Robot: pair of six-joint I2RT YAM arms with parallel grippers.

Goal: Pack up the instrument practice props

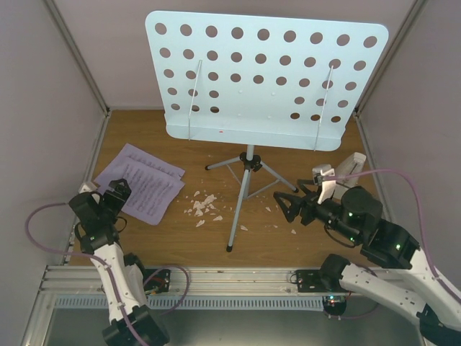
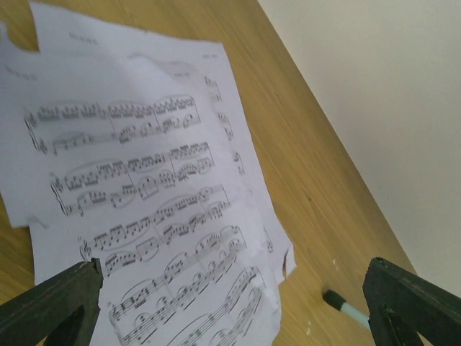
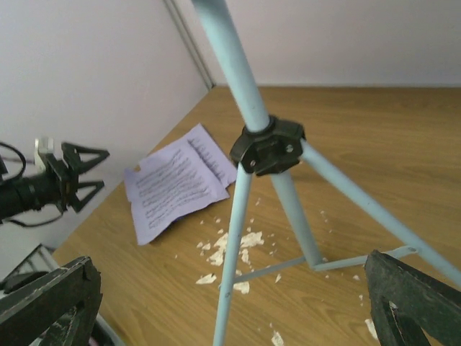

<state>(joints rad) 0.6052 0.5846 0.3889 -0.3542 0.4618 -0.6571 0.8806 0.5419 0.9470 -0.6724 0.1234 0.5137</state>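
The pale blue music stand stands mid-table, its round-holed desk [image 1: 263,79] above the tripod legs [image 1: 241,198]. Printed sheet-music pages [image 1: 140,184] lie flat at the left. My left gripper [image 1: 121,192] is open and empty, hovering at their near edge; the left wrist view shows the pages [image 2: 144,187] below my left gripper [image 2: 230,310]. My right gripper [image 1: 282,204] is open and empty, just right of the tripod; in the right wrist view the near leg [image 3: 238,245] runs between its fingers [image 3: 50,303]. The white metronome [image 1: 325,180] and the clear cover [image 1: 353,164] sit behind the right arm, partly hidden.
White crumbs [image 1: 204,205] are scattered on the wooden table between the pages and the tripod, also in the right wrist view [image 3: 234,249]. A black-tipped tripod foot [image 2: 335,299] lies by the pages. White walls close in the left, back and right sides.
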